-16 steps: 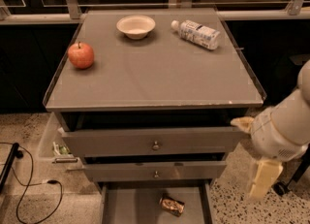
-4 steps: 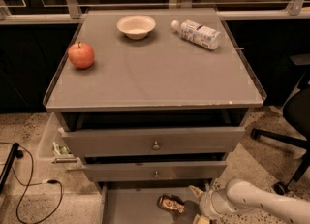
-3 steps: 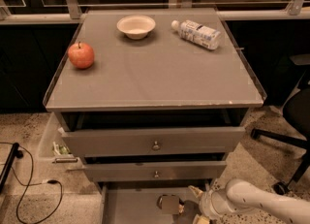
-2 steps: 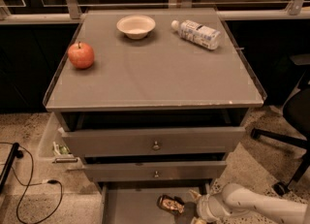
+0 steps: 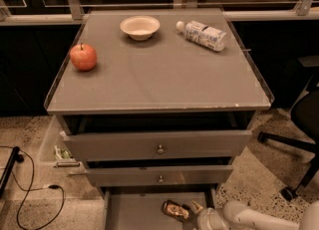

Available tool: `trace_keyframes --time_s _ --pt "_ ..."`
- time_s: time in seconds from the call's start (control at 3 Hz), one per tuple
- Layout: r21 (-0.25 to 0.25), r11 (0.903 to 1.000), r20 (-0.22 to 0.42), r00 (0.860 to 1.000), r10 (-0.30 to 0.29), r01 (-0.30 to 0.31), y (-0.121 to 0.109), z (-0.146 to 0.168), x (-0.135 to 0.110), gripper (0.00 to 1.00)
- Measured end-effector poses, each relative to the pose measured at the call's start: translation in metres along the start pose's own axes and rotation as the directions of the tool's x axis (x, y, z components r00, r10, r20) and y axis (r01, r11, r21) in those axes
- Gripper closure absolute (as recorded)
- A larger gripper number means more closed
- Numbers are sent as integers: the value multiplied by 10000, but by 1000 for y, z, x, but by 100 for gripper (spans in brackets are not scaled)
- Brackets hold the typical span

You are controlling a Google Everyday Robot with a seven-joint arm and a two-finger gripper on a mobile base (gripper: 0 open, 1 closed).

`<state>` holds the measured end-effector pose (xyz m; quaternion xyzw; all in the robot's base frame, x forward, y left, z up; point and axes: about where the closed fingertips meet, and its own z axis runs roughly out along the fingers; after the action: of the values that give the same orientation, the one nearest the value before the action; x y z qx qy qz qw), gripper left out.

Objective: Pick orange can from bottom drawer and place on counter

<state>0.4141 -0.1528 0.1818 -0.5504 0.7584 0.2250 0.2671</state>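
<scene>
Barely visible pincer by orange can; bottom drawer cropped.

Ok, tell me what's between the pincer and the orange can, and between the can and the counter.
Nothing visible separates the pincer from the orange can in the bottom drawer; it sits right beside the can. Above, the two upper drawers jut partly out, so the can must clear them before reaching the counter.

High frontal view down onto counter, jaws at bottom edge
</scene>
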Motion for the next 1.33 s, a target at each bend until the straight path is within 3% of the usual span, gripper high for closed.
trace_keyframes --time_s 0.67,1.33 --pt "515 9979 674 9969 -416 381 -17 22 -5 0" --pt "725 9950 794 9940 -748 691 -46 49 -2 0"
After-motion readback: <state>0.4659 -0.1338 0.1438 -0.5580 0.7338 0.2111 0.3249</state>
